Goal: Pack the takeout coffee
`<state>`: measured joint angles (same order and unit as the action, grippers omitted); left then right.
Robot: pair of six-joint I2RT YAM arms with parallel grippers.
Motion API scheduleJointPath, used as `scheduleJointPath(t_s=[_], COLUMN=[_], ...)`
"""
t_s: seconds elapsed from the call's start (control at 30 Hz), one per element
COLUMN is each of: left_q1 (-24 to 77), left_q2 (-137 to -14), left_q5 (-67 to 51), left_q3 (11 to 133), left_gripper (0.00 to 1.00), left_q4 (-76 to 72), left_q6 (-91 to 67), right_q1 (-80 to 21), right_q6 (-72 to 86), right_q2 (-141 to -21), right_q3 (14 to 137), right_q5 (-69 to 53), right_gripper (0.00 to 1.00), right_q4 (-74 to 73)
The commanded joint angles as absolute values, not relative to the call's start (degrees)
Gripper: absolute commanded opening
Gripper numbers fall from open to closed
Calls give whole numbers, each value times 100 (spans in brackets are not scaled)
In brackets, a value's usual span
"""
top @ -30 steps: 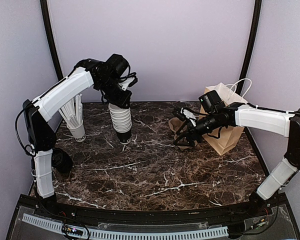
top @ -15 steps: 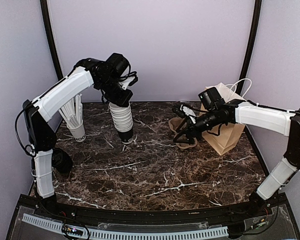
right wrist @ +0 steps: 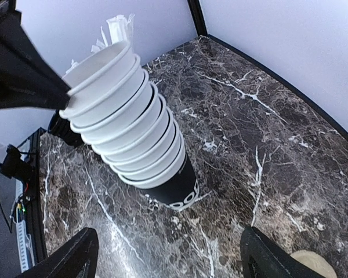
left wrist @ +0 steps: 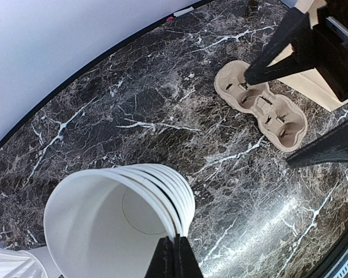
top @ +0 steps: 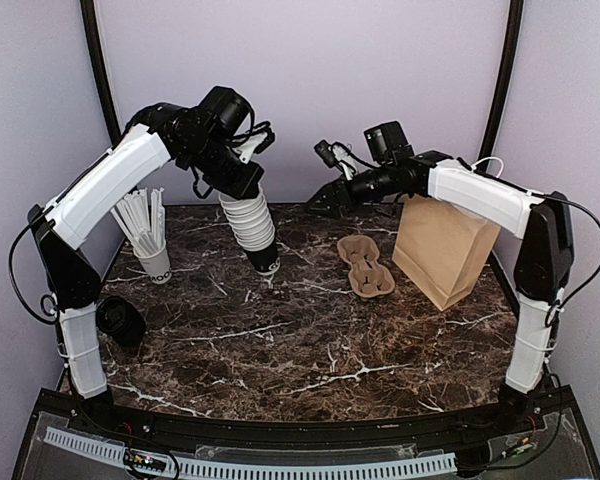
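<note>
No lidded coffee cups show in any view. My left gripper [top: 244,187] is shut on the rim of a tilted stack of lidless white cups [top: 256,232], whose black-banded bottom cup hangs above the table; the wrist view shows the fingers [left wrist: 175,259] pinching that rim [left wrist: 122,220]. My right gripper [top: 327,177] is open wide and empty, raised at the back between the stack and the brown paper bag [top: 442,245]. Its wrist view looks down on the stack [right wrist: 127,127]. A cardboard cup carrier [top: 366,265] lies empty left of the bag and also shows in the left wrist view [left wrist: 261,107].
A white cup of white sticks [top: 152,240] stands at the far left. A black round object [top: 120,320] sits by the left arm's base. The table is dark marble, with purple walls close behind and beside it.
My right gripper has lifted from the carrier beside the bag and swung up and left toward the back wall. My left gripper has tipped the cup stack slightly further, its bottom swinging to the right.
</note>
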<state>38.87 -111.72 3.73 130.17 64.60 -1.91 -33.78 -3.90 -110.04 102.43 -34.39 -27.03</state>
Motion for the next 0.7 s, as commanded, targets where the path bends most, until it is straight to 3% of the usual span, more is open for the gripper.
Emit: scheduleJointPath(t_s=[0.0,0.37,0.67], left_q1=[3927,3944,3971], left_q2=[-10917,-10954,-11011], left_q5=[344,29,-299], left_q3=[13131,13088,13068], left_gripper=[0,0,0], left_q4=[6278,6040,5942], left_q6=[-238,-426,-486], right_q1=[-3518,-3620,-3583], right_q6=[987,2501,3232], right_q2=[-11524,-12065,-12189], right_q3=[10922,11362,11149], right_q5=[-3828,-4696,-4700], right_gripper=[87,92,92], right_q4=[-2282,-1325,-882])
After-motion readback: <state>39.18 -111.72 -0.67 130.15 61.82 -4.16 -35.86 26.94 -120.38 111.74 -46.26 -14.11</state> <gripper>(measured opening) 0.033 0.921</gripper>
